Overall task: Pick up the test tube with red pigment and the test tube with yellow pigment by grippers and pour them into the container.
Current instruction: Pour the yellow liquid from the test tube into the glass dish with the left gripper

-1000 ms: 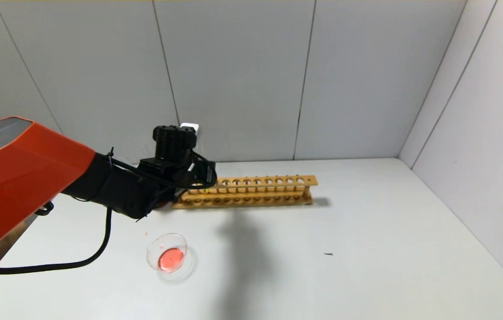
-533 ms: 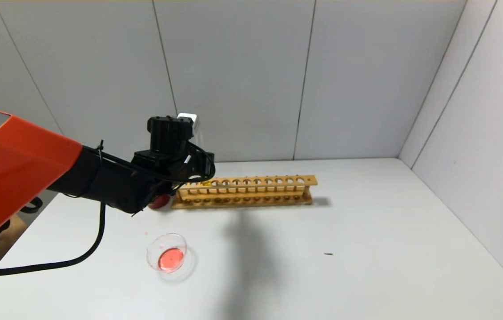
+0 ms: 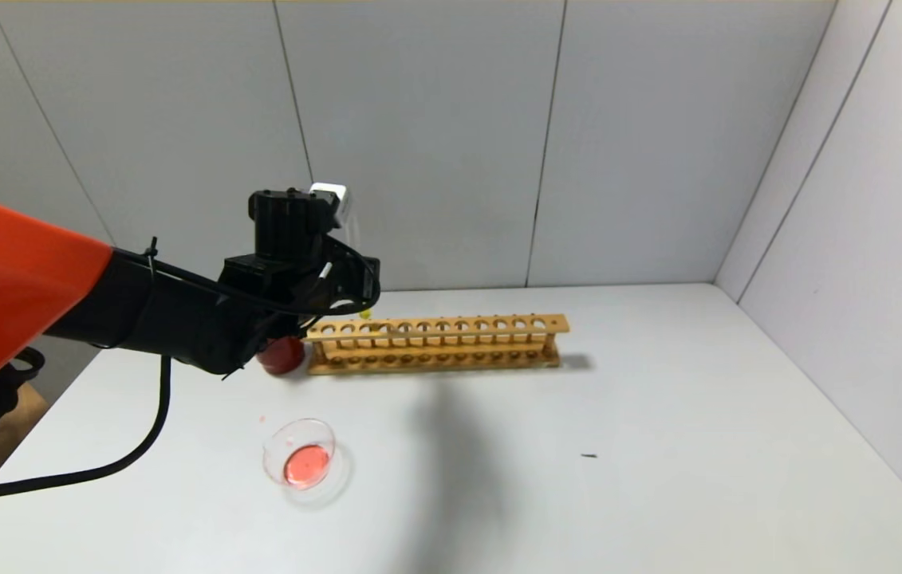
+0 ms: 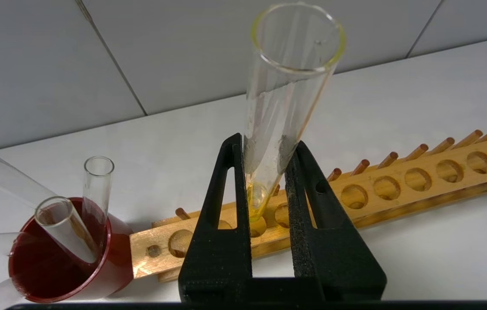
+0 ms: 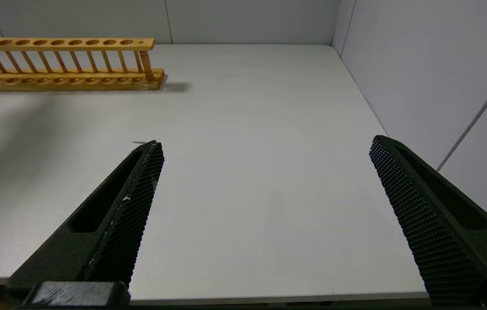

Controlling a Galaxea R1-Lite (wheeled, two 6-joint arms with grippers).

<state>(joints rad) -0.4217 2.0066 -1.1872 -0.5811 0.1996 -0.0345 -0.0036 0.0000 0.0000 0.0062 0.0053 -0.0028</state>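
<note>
My left gripper [image 4: 265,144] is shut on the test tube with yellow pigment [image 4: 286,86] and holds it upright, its yellow bottom just above the left end of the wooden rack [image 4: 398,193]. In the head view the left gripper [image 3: 347,301] hangs over the rack's left end and the tube's yellow tip [image 3: 365,314] shows below it. The container [image 3: 273,446], a clear dish with red liquid in it, sits on the table nearer me. No tube with red liquid shows. My right gripper [image 5: 265,146] is open and empty over the table's front right.
A dark red cup [image 3: 281,355] stands at the rack's left end and holds clear tubes [image 4: 69,232]. The rack [image 3: 435,343] runs left to right at the back of the table. Grey walls close the back and right sides.
My left gripper has risen with the yellow tube, drawing it up out of the rack. The dish and rack have not moved.
</note>
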